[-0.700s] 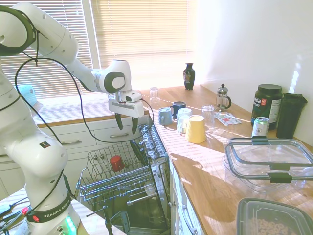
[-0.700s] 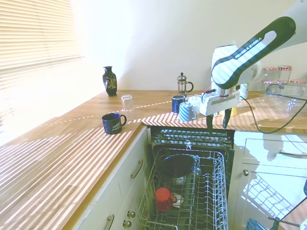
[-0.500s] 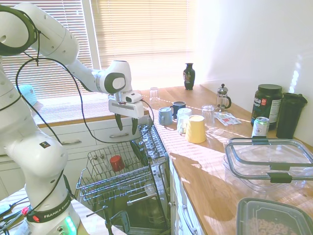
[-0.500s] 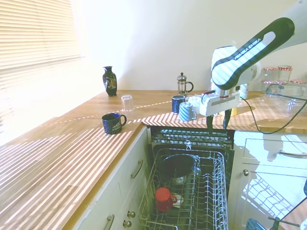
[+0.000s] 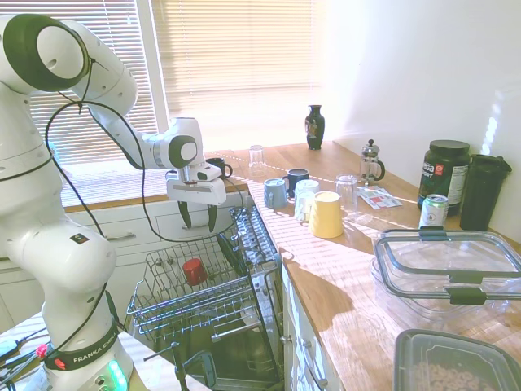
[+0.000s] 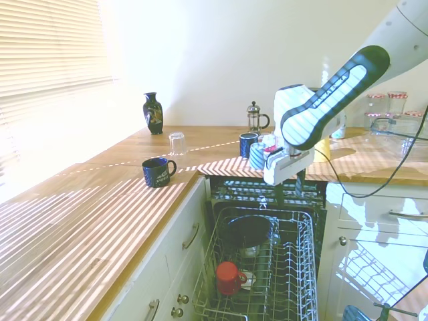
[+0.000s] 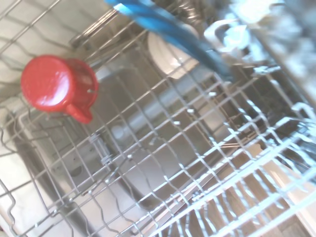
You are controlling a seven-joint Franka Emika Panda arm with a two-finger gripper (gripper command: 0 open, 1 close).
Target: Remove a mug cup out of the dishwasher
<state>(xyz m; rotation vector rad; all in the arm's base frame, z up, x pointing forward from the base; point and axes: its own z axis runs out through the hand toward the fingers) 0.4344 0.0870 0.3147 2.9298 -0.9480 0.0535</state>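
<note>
Place: Above the pulled-out upper rack [image 5: 163,303] of the open dishwasher [image 6: 267,267], the gripper [image 5: 196,216] hangs pointing down, clear of the wire.
Fingers: spread apart with nothing between them, as the first exterior view shows.
Mug cup: the small red mug cup [image 5: 194,271] sits in the rack and looks upside down, handle [image 7: 79,113] jutting sideways; in the second exterior view it lies toward the near end of the rack [image 6: 229,277], lower than and off to one side of the gripper [image 6: 287,190].
Neighbours: a dark bowl-like dish [image 6: 247,231] sits further back in the same rack; a white dish [image 7: 168,54] and a blue streak I cannot identify show in the wrist view, apart from the mug.
Step in hand: judged, lining up over the mug before descending.
How to do it well: shift sideways until the mug is centred under the wrist; turn the wrist so one finger meets the round wall on each side, the handle left out of the pinch; come straight down between the tines, not touching the wire.
Risk: a smooth round wall may slip; close low on the body, then lift straight up until clear of the tines.
Tabletop: the wooden tabletop [image 5: 342,269] beside the dishwasher looks the likely setting-down place, among the yellow cup [image 5: 326,214] and blue mug [image 5: 275,194].
</note>
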